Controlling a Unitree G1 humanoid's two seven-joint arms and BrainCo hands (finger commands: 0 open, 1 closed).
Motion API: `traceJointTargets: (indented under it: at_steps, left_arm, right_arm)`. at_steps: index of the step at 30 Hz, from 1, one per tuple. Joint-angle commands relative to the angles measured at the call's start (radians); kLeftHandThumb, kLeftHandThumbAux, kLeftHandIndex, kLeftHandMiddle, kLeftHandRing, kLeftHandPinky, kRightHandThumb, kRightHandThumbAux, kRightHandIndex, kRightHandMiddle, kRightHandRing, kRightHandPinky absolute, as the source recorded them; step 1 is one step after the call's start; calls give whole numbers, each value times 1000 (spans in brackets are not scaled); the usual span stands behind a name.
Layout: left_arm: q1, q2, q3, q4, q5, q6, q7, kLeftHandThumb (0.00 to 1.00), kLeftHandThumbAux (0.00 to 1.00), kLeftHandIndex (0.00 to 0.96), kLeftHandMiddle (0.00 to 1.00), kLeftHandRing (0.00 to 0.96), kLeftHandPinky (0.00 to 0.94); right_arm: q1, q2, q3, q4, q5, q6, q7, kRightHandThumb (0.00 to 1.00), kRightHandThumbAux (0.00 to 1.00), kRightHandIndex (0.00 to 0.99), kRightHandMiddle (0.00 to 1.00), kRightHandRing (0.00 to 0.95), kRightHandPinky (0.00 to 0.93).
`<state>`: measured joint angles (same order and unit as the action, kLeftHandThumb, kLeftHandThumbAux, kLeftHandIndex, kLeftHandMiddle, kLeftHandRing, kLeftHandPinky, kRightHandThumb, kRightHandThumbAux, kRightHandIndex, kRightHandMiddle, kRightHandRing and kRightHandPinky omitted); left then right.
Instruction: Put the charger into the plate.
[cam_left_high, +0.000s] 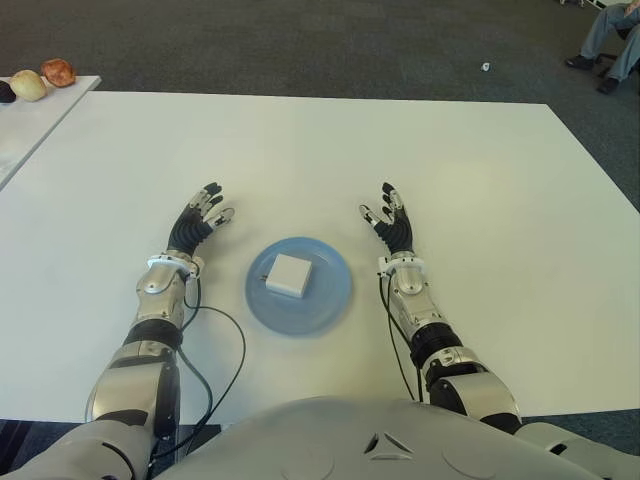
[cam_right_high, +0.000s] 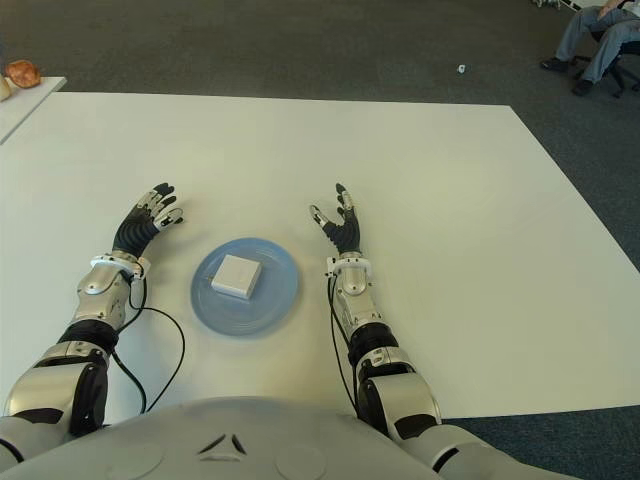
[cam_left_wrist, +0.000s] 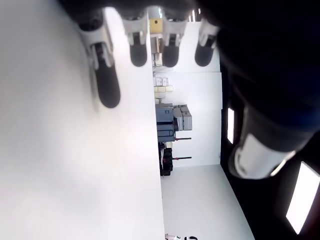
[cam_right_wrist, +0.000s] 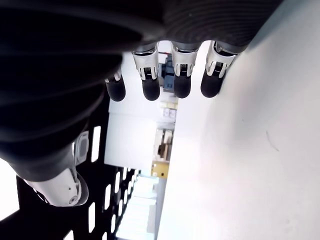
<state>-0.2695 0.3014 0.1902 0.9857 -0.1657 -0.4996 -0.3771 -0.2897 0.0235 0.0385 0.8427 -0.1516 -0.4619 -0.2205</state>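
A: The charger (cam_left_high: 290, 274) sits inside the blue plate (cam_left_high: 330, 305), a white square block lying flat, just behind and inward of both sets of fingertips.

B: And the hands?

A: The left hand (cam_left_high: 197, 223) has its fingers (cam_left_wrist: 107, 82) stretched straight and apart, holding nothing. Same for the right hand (cam_left_high: 391, 218): fingers (cam_right_wrist: 150, 80) extended, spread, empty. The plate lies between the two wrists, touching neither.

B: So which step is this?

A: By my reading, the placing is done and this is the release-and-clear stage. Nothing is left to grasp. The next move, if any, only calls for drawing the arms back without brushing the plate rim.

B: Any risk?

A: Little. A cable (cam_left_high: 225, 330) loops by the left forearm close to the plate, so a careless pull might nudge it.

B: The surface?

A: A broad white table (cam_left_high: 480, 170), bare ahead of the fingertips. Beyond it, dark carpet (cam_left_high: 300, 40). Far past the left fingers a second table (cam_left_high: 30, 125) carries some rounded food items (cam_left_high: 42, 80); far beyond the right fingers, a seated person's legs (cam_left_high: 605, 40) show at the corner.
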Motion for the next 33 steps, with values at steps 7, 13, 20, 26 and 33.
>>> traceJointTargets:
  at_steps: [7, 13, 20, 26, 33]
  left_arm:
    - [19, -27, 7, 16, -17, 43, -15, 0, 662, 0, 0, 0, 12]
    - [18, -30, 12, 14, -19, 39, -5, 0, 669, 0, 0, 0, 13]
    - [17, -35, 20, 11, -16, 39, 1, 0, 664, 0, 0, 0, 9]
    - [25, -43, 22, -2, -12, 36, 12, 0, 654, 0, 0, 0, 6]
    - [29, -46, 27, -8, -14, 43, 18, 0, 656, 0, 0, 0, 18]
  right_arm:
    - [48, 28, -28, 41, 36, 42, 10, 69, 703, 0, 6, 0, 10]
    - [45, 35, -43, 38, 53, 50, 18, 62, 714, 0, 5, 0, 13]
    - [40, 41, -52, 38, 59, 58, 23, 66, 715, 4, 6, 0, 10]
    - [36, 45, -57, 37, 58, 66, 24, 74, 706, 7, 7, 0, 11]
    - [27, 48, -59, 44, 53, 72, 23, 81, 697, 7, 5, 0, 10]
